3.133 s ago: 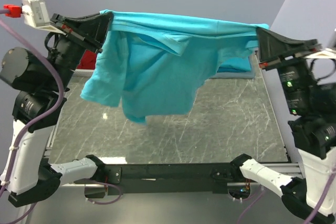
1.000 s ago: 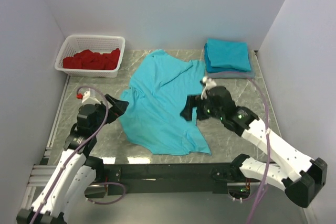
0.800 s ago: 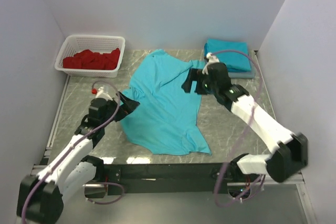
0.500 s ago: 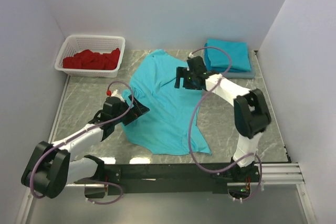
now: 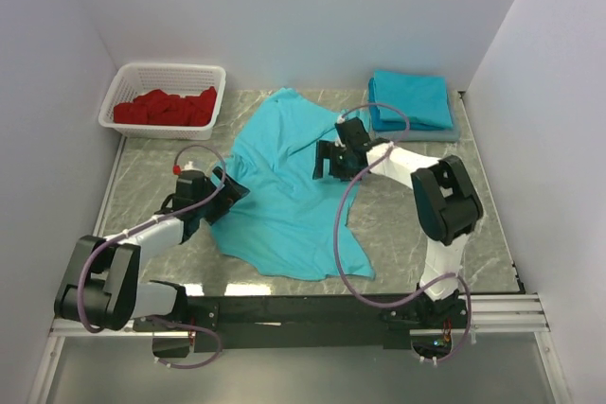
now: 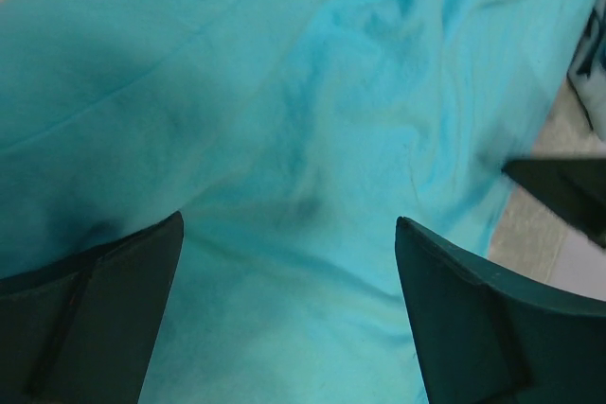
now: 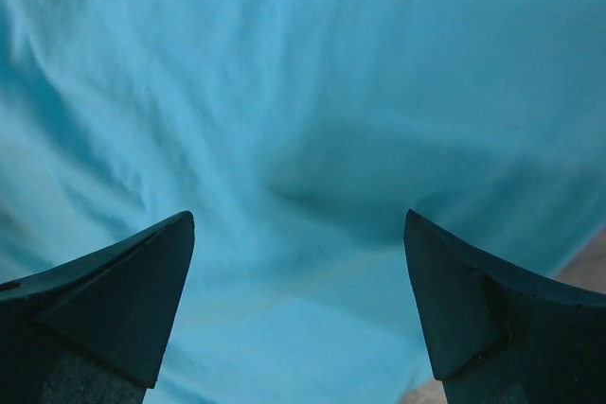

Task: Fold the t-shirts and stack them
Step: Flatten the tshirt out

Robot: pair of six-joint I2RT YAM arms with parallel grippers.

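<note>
A turquoise t-shirt (image 5: 284, 186) lies spread and rumpled on the marble table (image 5: 436, 215). A folded stack of turquoise t-shirts (image 5: 409, 99) sits at the back right. My left gripper (image 5: 230, 189) is low over the spread shirt's left edge, jaws wide open; in the left wrist view the left gripper (image 6: 289, 234) has only wrinkled cloth (image 6: 312, 120) between its fingers. My right gripper (image 5: 322, 160) hovers over the shirt's right upper part, open; in the right wrist view the right gripper (image 7: 298, 224) frames bare fabric (image 7: 303, 92). Neither gripper holds anything.
A white basket (image 5: 133, 78) with red cloth (image 5: 163, 107) stands at the back left. White walls close in on three sides. The black rail (image 5: 303, 309) with the arm bases runs along the near edge.
The shirt, earlier held stretched up in the air by both grippers, now lies on the table. Both arms have since reached in low over it, the right one sliding left from near the stack.
</note>
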